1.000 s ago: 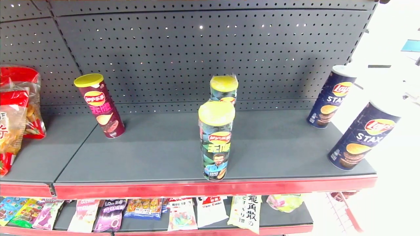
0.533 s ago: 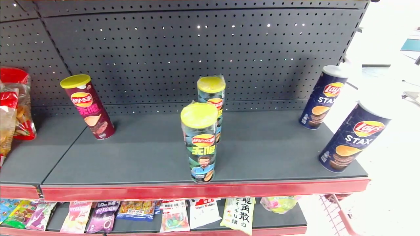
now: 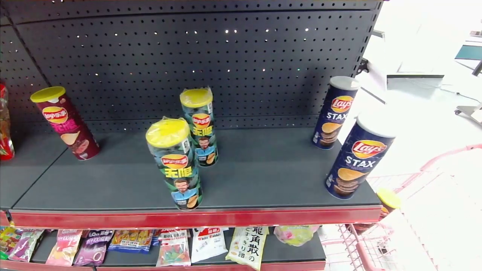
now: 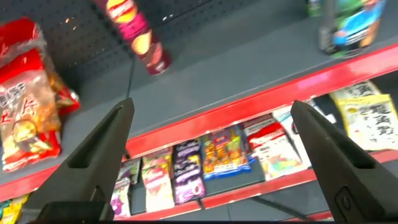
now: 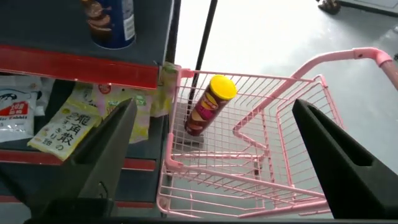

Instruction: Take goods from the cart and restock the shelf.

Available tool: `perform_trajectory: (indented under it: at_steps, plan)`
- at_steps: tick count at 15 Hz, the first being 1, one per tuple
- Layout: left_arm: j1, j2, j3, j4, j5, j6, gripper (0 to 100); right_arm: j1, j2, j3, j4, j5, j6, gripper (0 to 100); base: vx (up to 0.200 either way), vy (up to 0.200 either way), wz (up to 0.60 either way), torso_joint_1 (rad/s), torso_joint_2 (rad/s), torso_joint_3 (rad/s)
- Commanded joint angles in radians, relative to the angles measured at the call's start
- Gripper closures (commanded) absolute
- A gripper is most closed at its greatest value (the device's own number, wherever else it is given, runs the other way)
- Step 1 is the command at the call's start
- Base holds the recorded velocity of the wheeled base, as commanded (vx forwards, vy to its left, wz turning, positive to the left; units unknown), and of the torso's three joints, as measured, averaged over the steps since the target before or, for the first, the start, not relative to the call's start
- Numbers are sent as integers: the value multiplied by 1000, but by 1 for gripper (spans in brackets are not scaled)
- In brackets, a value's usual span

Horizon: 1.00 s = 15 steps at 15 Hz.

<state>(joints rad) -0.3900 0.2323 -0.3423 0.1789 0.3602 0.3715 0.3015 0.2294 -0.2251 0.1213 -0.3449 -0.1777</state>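
Note:
A dark shelf [image 3: 263, 169] with a red front edge carries several chip cans. A maroon can [image 3: 66, 122] stands at its left. Two green-labelled cans, one in front [image 3: 175, 163] and one behind [image 3: 199, 126], stand mid-shelf. Two dark blue cans stand at the right, one at the back [image 3: 335, 111] and one near the front corner [image 3: 357, 156]. A pink wire cart [image 5: 249, 149] sits right of the shelf with a maroon yellow-lidded can [image 5: 210, 104] upright in it, also seen as the cart's can [image 3: 386, 201]. My left gripper [image 4: 211, 155] is open before the shelf's red edge. My right gripper [image 5: 214, 155] is open above the cart.
Red snack bags [image 4: 28, 124] lie at the shelf's left end. A lower shelf [image 3: 169, 244] holds several flat snack packets. Bare shelf surface lies between the green cans and the blue ones. Open floor [image 5: 280, 37] spreads beyond the cart.
The head view has swung to the right, so the shelf's contents slid left in the picture and the pink cart with its can came into sight. The cans stayed in place.

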Motion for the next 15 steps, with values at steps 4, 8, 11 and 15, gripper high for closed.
perform_trajectory:
  at_steps: [4,8,11,15]
  plan:
    - [0,-24,2,1,-1,44,0,1,2,0,1,0,0,0,0,-200,0,-1,1,6]
    - [0,-38,0,22,-3,47,0,1,2,0,0,0,0,0,0,-150,0,3,1,1]
    - [0,-41,2,22,-7,47,0,1,2,3,1,0,0,0,0,0,0,0,0,0]
    - [0,-50,2,22,-7,49,0,1,1,12,1,-3,-8,0,0,0,-450,2,2,1]
